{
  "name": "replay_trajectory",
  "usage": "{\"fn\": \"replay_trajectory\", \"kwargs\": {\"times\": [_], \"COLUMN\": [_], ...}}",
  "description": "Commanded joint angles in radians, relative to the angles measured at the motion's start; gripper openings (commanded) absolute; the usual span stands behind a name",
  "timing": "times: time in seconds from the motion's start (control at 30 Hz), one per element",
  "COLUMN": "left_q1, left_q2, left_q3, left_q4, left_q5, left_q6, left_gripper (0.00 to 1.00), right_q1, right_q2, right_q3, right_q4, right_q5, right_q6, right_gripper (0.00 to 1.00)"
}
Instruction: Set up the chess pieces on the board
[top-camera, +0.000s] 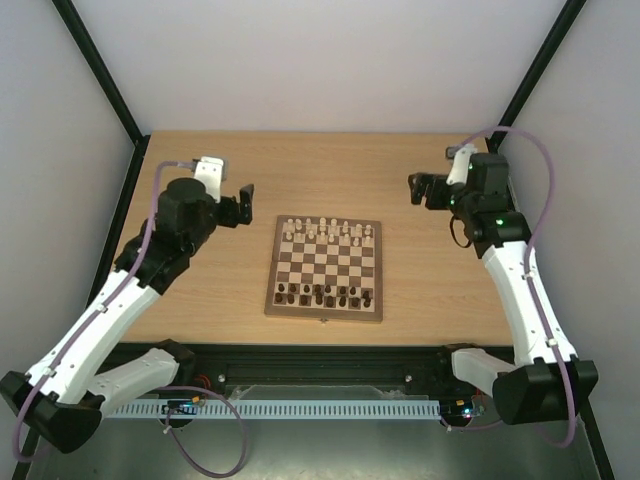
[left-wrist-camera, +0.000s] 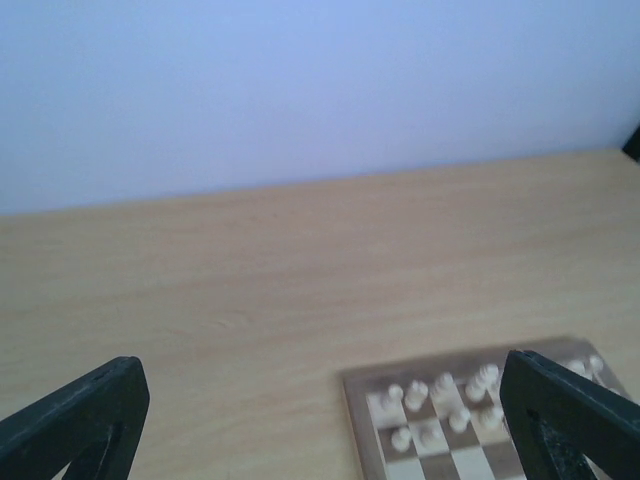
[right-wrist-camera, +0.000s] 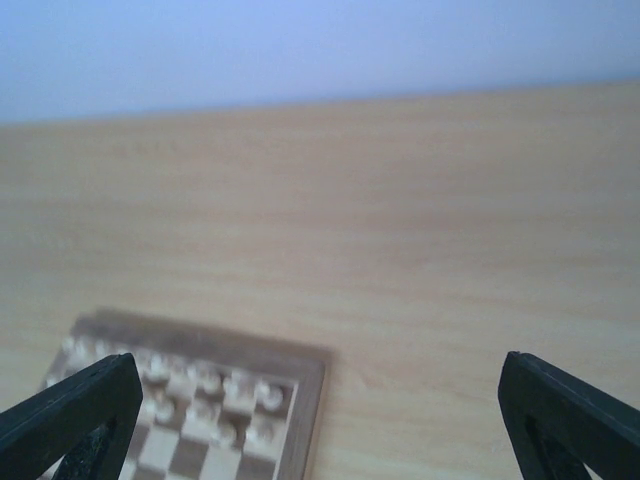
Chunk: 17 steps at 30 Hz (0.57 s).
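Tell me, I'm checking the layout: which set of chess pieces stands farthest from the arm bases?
The pale set, on the far rows of the board; the dark set occupies the near rows.

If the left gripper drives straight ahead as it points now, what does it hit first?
Ahead of the left gripper: probably bare table, then the wall; the board sits off to its right. Depth unclear.

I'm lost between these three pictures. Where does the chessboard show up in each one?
Top external: the board lies in the centre of the picture.
Left wrist: only the board's far left corner shows, at the bottom right of the picture.
Right wrist: only the board's far right corner shows, at the bottom left of the picture.
Shared landmark: the cream pieces along the board's far edge, seen in all three views.
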Motion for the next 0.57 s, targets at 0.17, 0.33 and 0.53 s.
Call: {"fn": "replay_trajectory", "kwargs": {"times": [0.17,0.33,0.53], "left_q1": [0.001,0.001,0.001], "left_q2": [-0.041,-0.078,-0.084], "left_q3": [0.093,0.026,-0.002], "left_q4": [-0.077,-0.038,-0.032], "left_q5": [-0.145,-0.165,-0.192], "left_q6": [0.018,-0.004,-0.024], "left_gripper": [0.99,0.99,0.99], "right_q1": [-0.001,-0.001,-0.001], "right_q2": [-0.167,-0.204,-0.207], "right_q3": [0.090,0.023,-0.016], "right_q4": [0.029,0.044,0.052], "right_q5": [0.105,0.105,0.065], "right_q6": [0.075,0.058,0.063], "right_gripper": [0.99,0.99,0.98]}}
